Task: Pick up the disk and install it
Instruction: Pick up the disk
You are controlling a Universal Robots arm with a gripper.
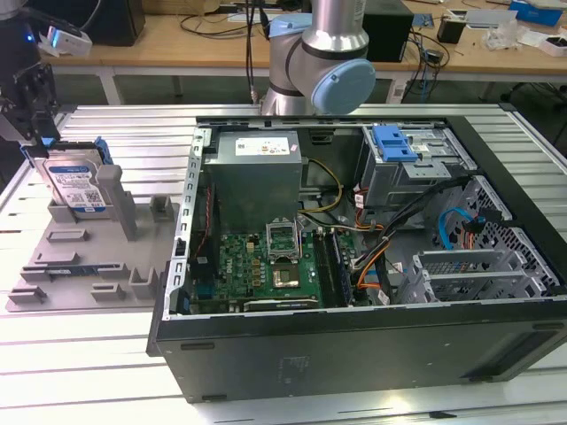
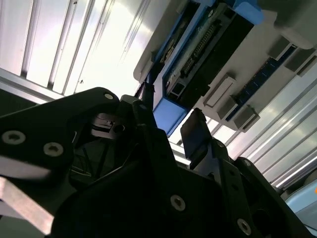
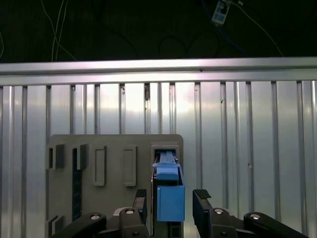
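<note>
Pincer (image 3: 171, 192) hovering spread over disk (image 3: 168, 173), 2 fingers (image 3: 202, 196) flanking its blue bracket, gaps showing on both sides. Disk standing on edge in gray holder (image 1: 89, 266) on bench (image 1: 89, 363), sitting directly below pincer, thin edge pointing up between fingers.

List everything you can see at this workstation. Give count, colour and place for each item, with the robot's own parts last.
disk: one, silver with a blue bracket, standing on edge in the holder at the exterior view's left.
holder: one, grey, on the table beside the computer case.
computer case: one, black, side open, mid-table.
circuit board: one, green, inside the case.
plastic part: one, blue, on the metal drive cage inside the case.
table: one, silver, ribbed.
arm: one, silver and light blue, behind the case.
gripper: one, black, open, a finger on either side of the disk's bracket.
</note>
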